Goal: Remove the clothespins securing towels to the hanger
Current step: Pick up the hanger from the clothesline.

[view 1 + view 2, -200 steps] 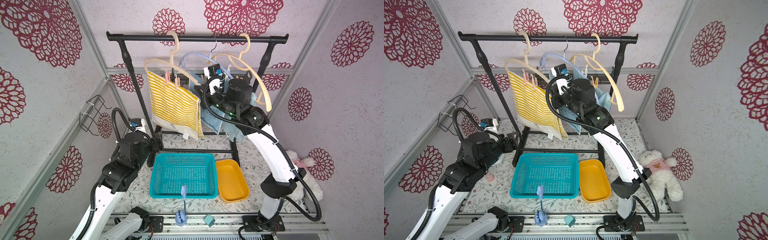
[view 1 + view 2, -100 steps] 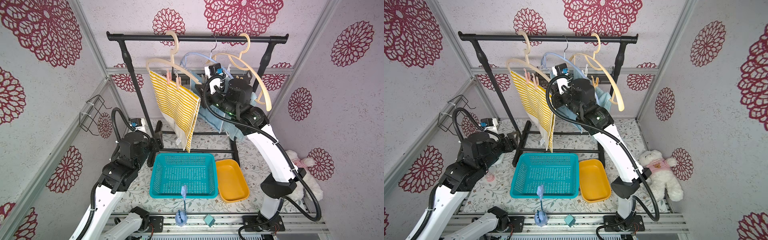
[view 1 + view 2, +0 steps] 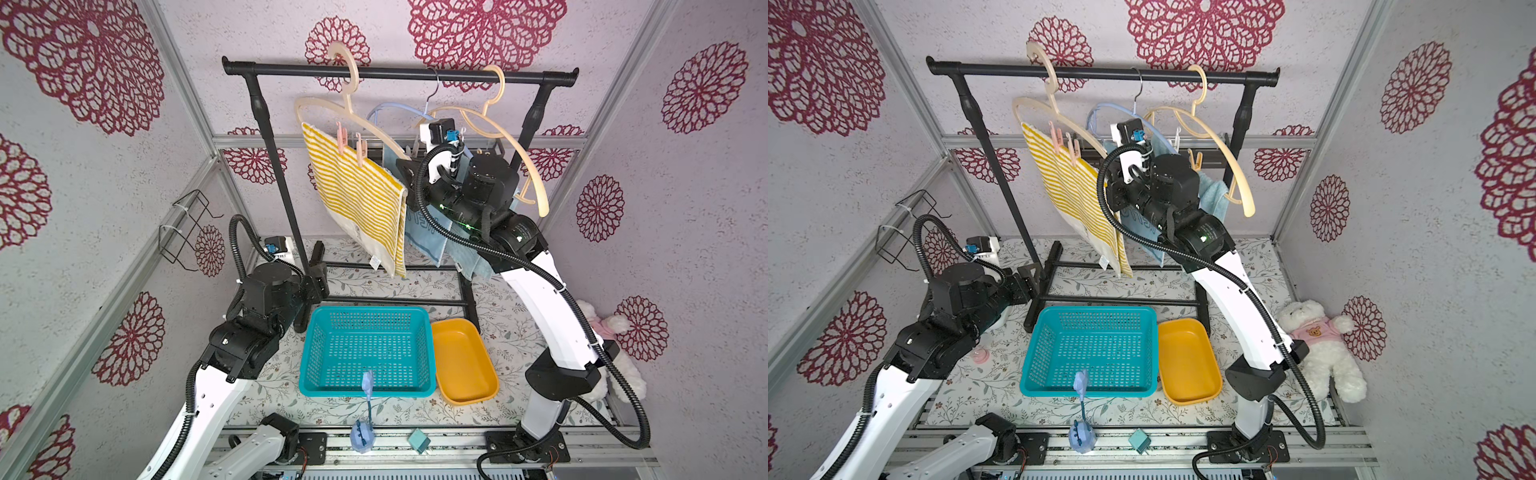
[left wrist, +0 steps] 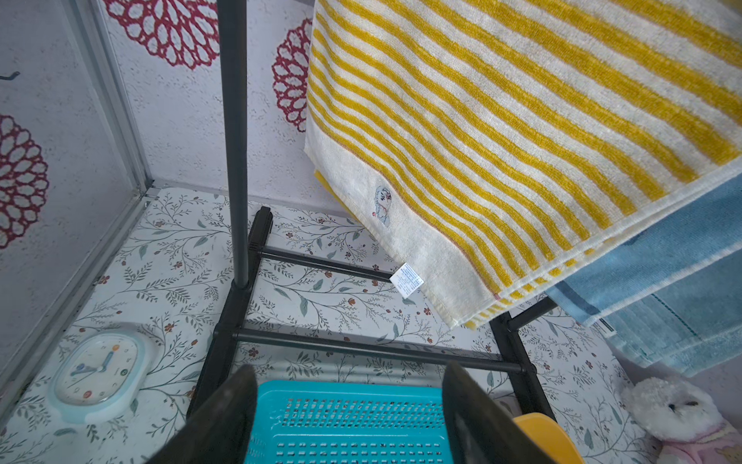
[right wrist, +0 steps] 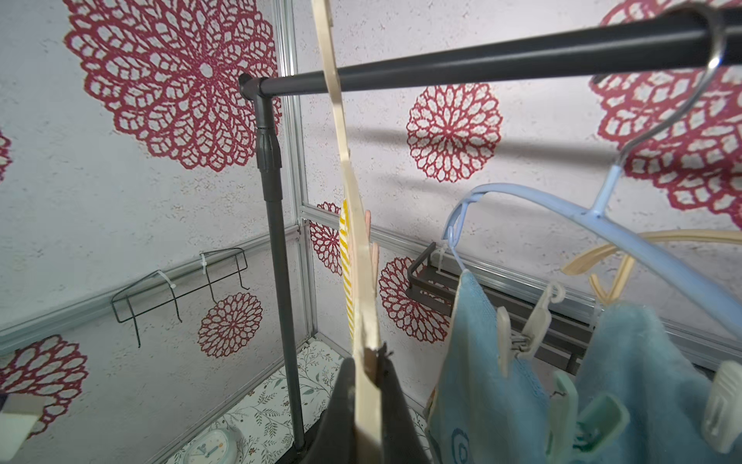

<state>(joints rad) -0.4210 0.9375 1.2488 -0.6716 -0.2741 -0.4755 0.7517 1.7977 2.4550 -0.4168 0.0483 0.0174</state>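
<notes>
A yellow-and-white striped towel (image 3: 357, 199) (image 4: 522, 120) hangs from a beige hanger (image 3: 332, 112), held by two pink clothespins (image 3: 342, 137) (image 3: 1073, 145). My right gripper (image 3: 407, 168) (image 5: 367, 381) is shut on that hanger's lower end. Beside it, light blue towels (image 3: 424, 232) (image 5: 473, 361) hang from a blue hanger (image 5: 562, 209) and a second beige one (image 3: 519, 141), with white (image 5: 538, 317), mint green (image 5: 602, 413) and orange-yellow (image 3: 1196, 160) clothespins on them. My left gripper (image 3: 313, 286) (image 4: 349, 385) is open and empty, beside the rack's left post.
A teal basket (image 3: 365, 349) and a yellow tub (image 3: 461, 365) sit on the floor in front of the black rack (image 3: 274, 166). A clock (image 4: 96, 365) lies at the left. A teddy bear (image 3: 1316, 345) sits at the right. A wire holder (image 3: 187, 232) is on the left wall.
The beige hanger and striped towel moved up a little in my right gripper's hold. The left arm has not moved.
</notes>
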